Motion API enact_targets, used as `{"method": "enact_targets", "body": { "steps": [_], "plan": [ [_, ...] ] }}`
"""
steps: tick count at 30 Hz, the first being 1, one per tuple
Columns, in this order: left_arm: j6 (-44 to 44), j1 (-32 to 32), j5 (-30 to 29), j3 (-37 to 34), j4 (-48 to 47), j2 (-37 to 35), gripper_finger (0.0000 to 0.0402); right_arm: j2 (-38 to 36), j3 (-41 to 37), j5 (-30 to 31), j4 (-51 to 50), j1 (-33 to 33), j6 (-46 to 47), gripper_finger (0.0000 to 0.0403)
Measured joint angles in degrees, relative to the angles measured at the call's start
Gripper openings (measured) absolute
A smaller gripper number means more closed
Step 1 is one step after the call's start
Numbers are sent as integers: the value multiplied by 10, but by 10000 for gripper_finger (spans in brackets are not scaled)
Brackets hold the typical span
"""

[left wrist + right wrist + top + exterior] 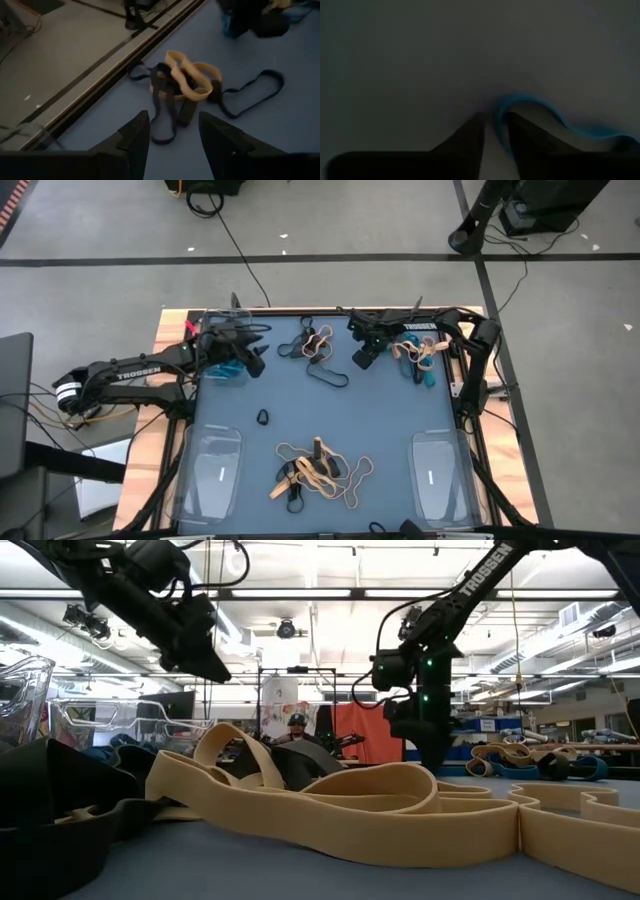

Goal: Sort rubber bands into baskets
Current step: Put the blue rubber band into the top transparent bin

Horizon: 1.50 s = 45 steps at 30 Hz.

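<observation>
Right wrist view: right gripper (494,131) down near the table's far edge, fingers narrowing around a teal rubber band (530,107); pinch fully, lift straight, avoid snagging nearby bands; left gripper (174,137) spread, waiting near far-left corner.

In the right wrist view a teal band (530,107) runs off at three o'clock, its near end hidden behind a finger.

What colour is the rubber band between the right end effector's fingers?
Teal-blue rubber band, between the right end effector fingers; clearest in the right wrist view.
</observation>
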Motion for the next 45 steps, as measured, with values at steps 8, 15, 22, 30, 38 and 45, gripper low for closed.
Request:
{"method": "enact_targets", "body": {
  "steps": [8, 15, 22, 30, 38, 45],
  "plan": [
    [-2, -6, 45, 0, 43, 8, 174, -37, -3, -2, 23, 20, -5, 20],
    [5, -33, 44, 0, 116, 52, 174, -97, -2, -6, 69, 84, 10, 9],
    [0, -85, 44, 0, 232, 145, 174, -121, -2, -7, 137, 165, 11, 8],
    [22, -147, 44, 0, 391, 251, 174, -121, -2, -10, 198, 250, 6, 8],
    [78, -190, 52, 0, 455, 302, 174, -121, -2, -52, 244, 307, 5, 8],
    [124, -226, 112, 0, 457, 323, 174, -121, -2, -52, 254, 336, 5, 8]
  ]
}}
